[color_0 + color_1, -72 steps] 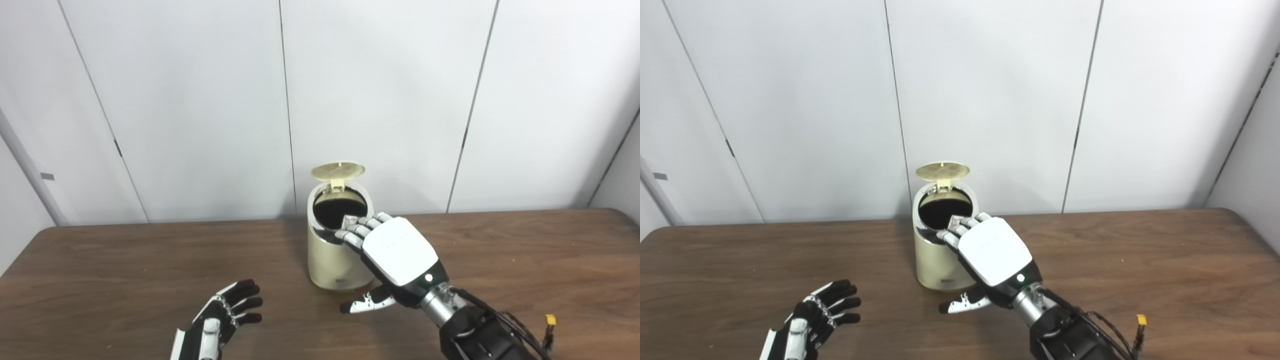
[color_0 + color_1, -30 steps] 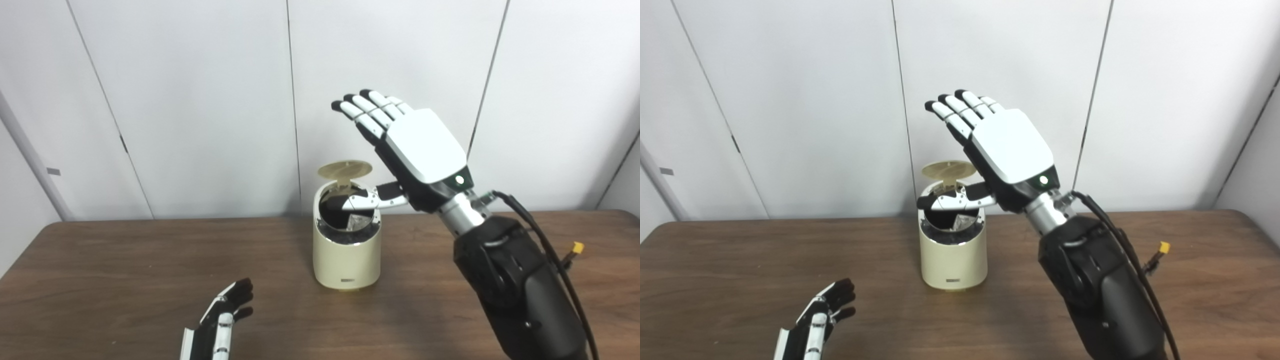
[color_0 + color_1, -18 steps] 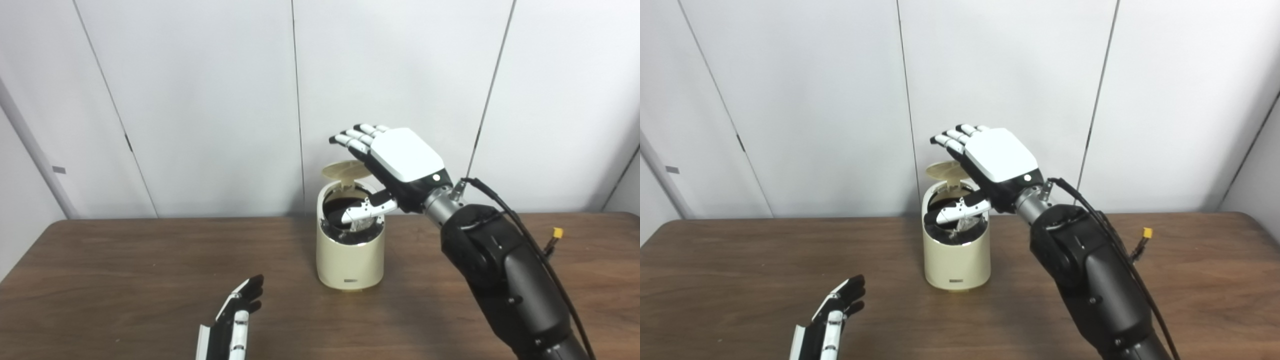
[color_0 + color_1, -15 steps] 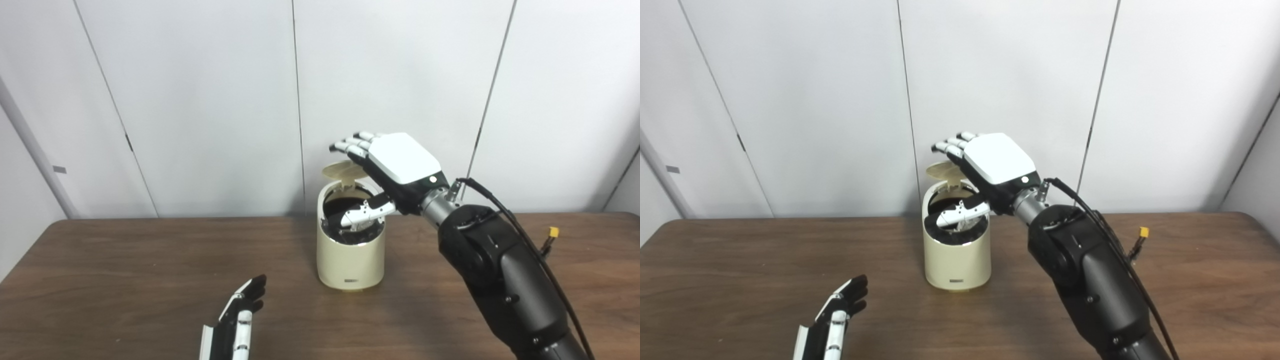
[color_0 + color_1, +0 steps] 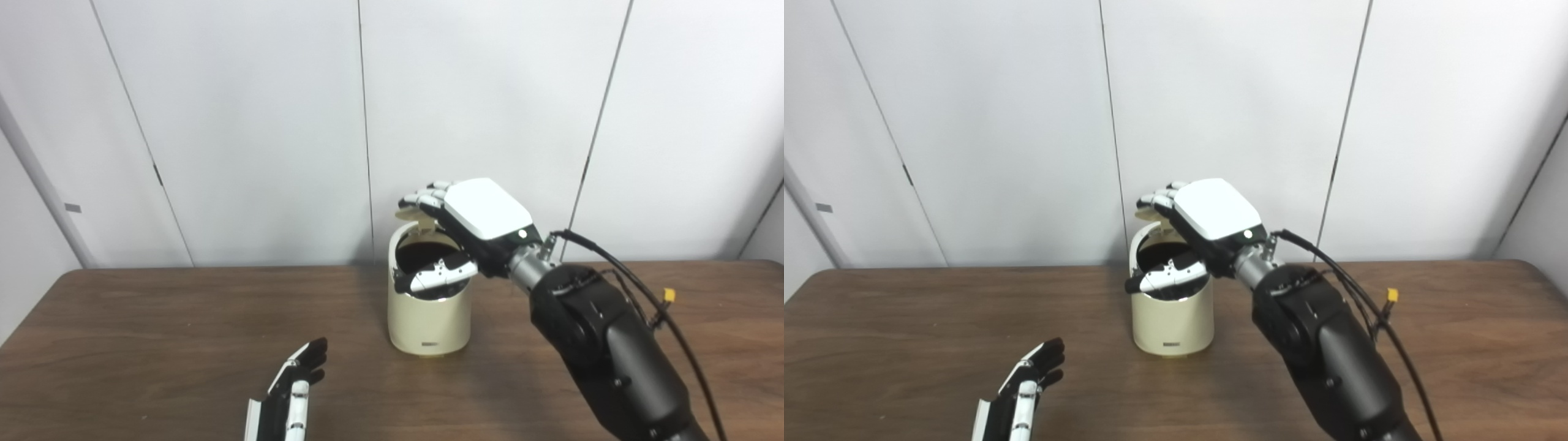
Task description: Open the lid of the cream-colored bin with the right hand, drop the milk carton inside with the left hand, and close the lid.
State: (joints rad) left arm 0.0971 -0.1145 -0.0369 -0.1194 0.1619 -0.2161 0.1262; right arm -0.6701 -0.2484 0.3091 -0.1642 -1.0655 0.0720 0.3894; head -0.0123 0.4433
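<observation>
Left eye view: right hand fingers apart over upright bin, lid half-raised.

Right hand is up over the cream-colored bin, palm down, fingers spread and curling onto the raised lid at the back. Thumb reaches across the front of the dark opening. The lid stands tilted, hinged at the rear rim. The bin sits upright on the brown counter. Down at the bottom edge, the left hand hangs low over the counter, fingers partly curled and holding nothing, well apart from the bin.
</observation>
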